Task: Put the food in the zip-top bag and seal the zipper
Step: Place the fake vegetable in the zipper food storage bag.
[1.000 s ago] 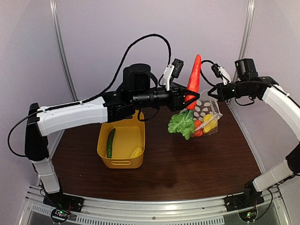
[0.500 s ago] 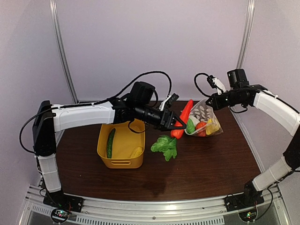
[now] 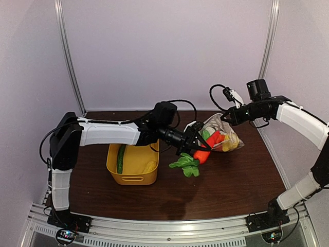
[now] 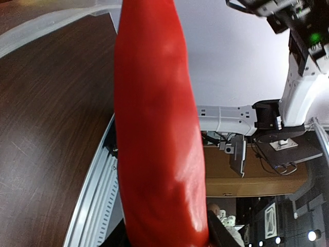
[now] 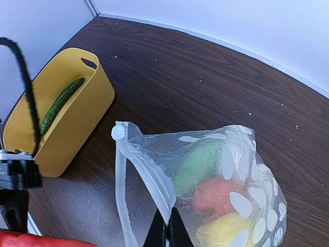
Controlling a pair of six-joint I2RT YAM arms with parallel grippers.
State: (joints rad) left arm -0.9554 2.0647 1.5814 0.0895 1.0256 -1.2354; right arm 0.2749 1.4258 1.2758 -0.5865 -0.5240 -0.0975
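Behind the left gripper (image 3: 195,147), back toward its arm's base, the yellow tub (image 3: 132,175) is sitting on the worktop (image 3: 231,180). It is carrying the long green cucumber (image 3: 121,158) and one yellow piece (image 3: 150,166), neither bagged yet. The left gripper is clamping shut around the red-orange carrot (image 3: 205,152). The carrot's leafy top (image 3: 186,164) is drooping below the gripper, and its pointed end is reaching ahead to the mouth of the zip-top bag (image 3: 223,135). Whether the tip is already inside cannot be told.

So the loading step is under way. The next move probably calls for pushing the carrot forward through the opening and letting go, without dragging the floppy plastic shut.

Beyond the carrot, the bag is hanging from the right gripper (image 5: 167,229), which is pinching closed on the mouth edge by the zipper (image 5: 141,159), holding the bag open. Below that gripper, inside the bag, a green piece (image 5: 198,164), a red-orange piece (image 5: 218,198) and a yellow one (image 5: 223,229) are lying together.
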